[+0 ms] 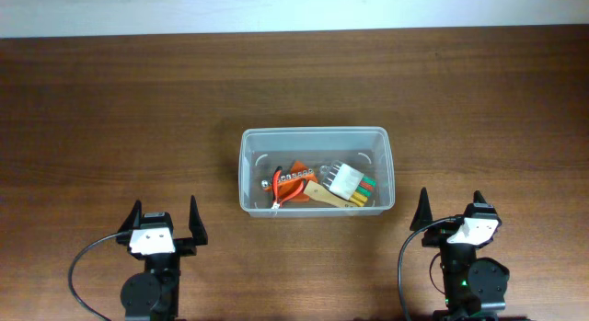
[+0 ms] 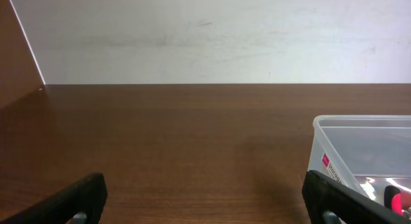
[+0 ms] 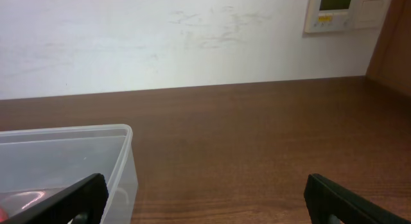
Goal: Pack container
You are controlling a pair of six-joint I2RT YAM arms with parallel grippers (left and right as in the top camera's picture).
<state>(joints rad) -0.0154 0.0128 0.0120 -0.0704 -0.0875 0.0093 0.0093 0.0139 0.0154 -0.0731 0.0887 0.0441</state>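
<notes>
Looking near done: tools (image 1: pixel 317 186) sit in container (image 1: pixel 313 131), left gripper (image 1: pixel 165 203) and right gripper (image 1: pixel 451 194) both wide, empty, parked near.

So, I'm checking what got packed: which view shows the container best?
Overhead: it looks straight down into the container, showing the whole rim and the tools inside. Left wrist catches only a corner at frame right; right wrist only a corner at frame left.

No text was legible. The pink-and-white label (image 2: pixel 328 167) on the clear rectangular plastic container (image 2: pixel 359 120) carried print too blurred to read. The white wall-mounted panel (image 3: pixel 331 11) showed no readable characters.
</notes>
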